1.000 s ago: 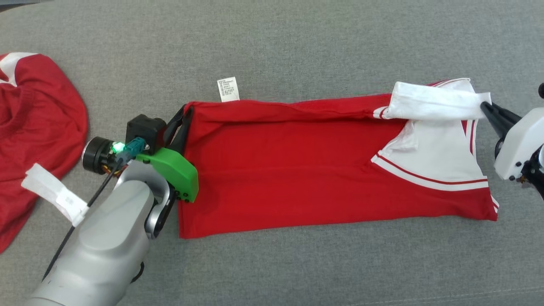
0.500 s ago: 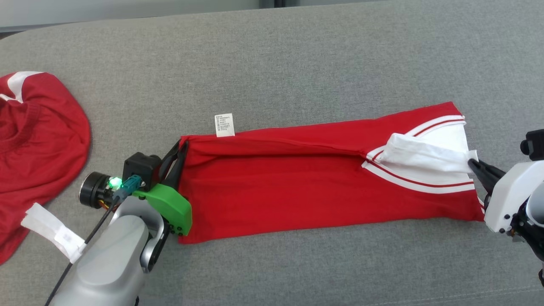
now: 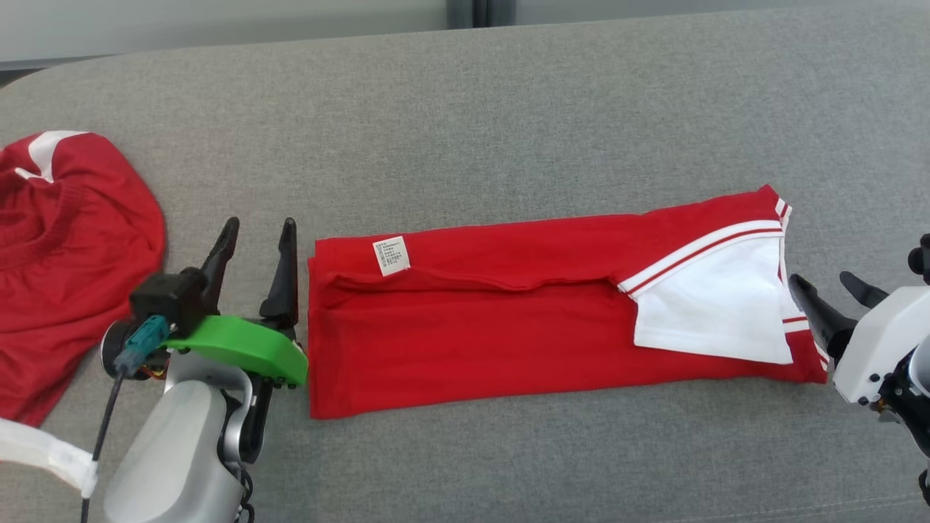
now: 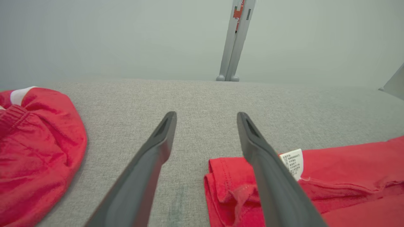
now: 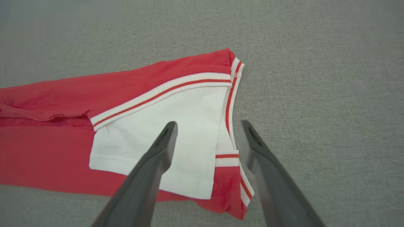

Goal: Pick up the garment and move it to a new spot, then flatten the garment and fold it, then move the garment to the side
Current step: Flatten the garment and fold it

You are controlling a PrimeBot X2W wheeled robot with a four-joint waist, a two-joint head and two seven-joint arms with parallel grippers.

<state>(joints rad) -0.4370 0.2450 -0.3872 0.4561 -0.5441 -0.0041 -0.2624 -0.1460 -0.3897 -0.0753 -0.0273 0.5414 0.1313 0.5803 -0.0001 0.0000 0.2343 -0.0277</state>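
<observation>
On the grey cushion [image 3: 508, 109], between left gripper [image 3: 261, 222] and right gripper [image 3: 819, 278]: garment [image 3: 472, 341] lying as a long flat band.
Mid-fold, seemingly: lengthwise fold down, crosswise fold not yet made. Both grippers spread wide, grasping nothing, one just off each short end. Next, probably: pinching the corners of one short end and carrying it over to the other. Layer count under the top flap hard to judge; another red garment [image 3: 73, 240] cut off at the left edge.
</observation>
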